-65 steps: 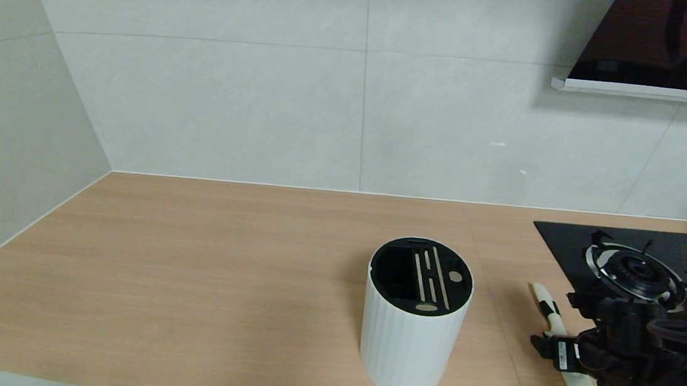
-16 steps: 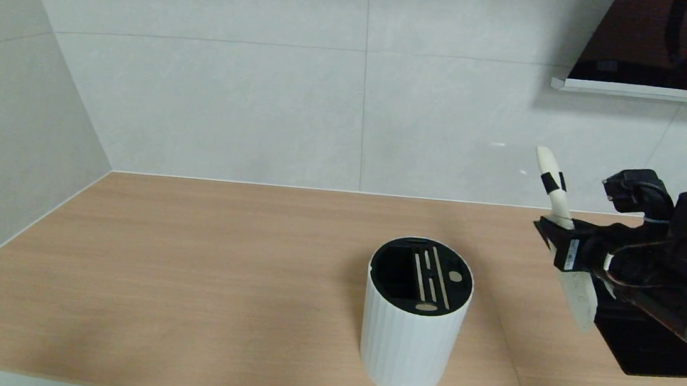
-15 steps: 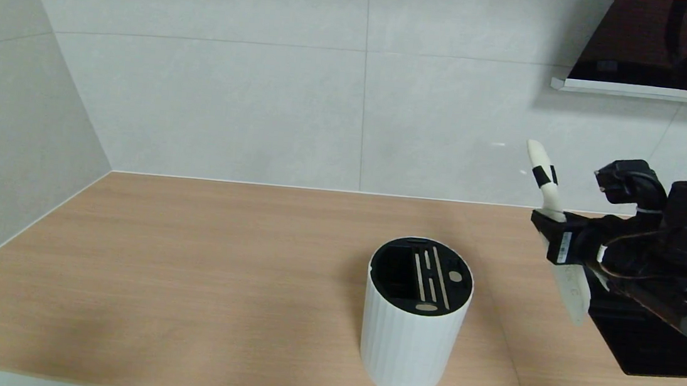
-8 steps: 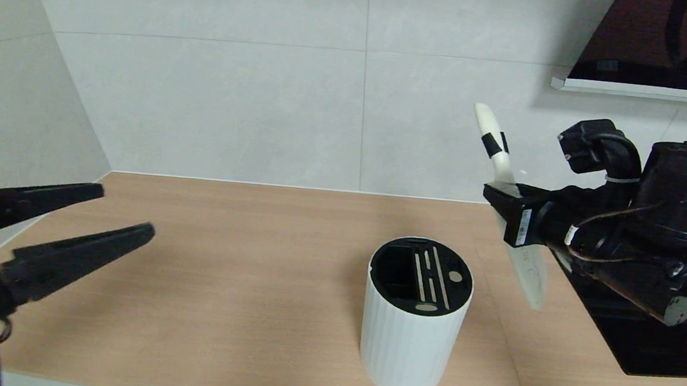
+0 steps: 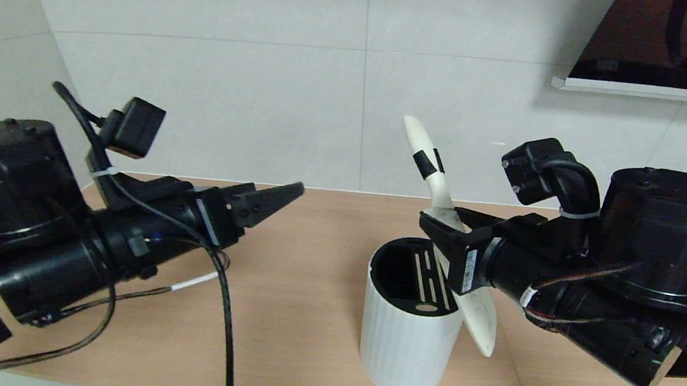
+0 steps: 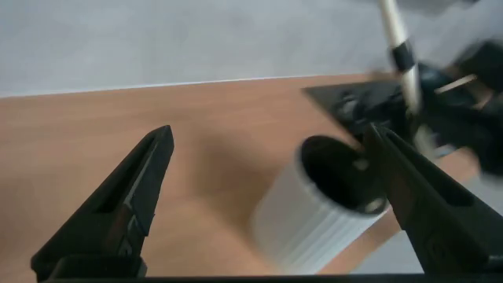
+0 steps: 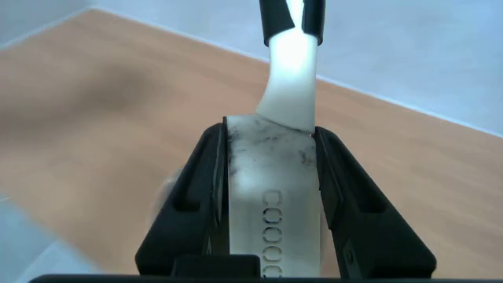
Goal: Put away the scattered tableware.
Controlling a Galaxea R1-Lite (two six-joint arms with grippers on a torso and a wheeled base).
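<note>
Right gripper (image 5: 447, 244) clamped on the blade of the cream-white knife with a black-banded handle (image 5: 432, 175); handle up, tip down, tilted. Since about four seconds ago I have lifted it off the pale wooden counter (image 5: 279, 338) and carried it left. The tip now hangs just beside the right rim of the white ribbed cylindrical holder with a black slotted top (image 5: 401, 350). Pickup done, slotting remains. Left gripper (image 6: 269, 134) has swung in from the left, jaws spread wide, holding nothing.

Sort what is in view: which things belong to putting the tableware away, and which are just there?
Job: knife, held in the right hand; holder.
Just there: hood; counter; wall.
</note>
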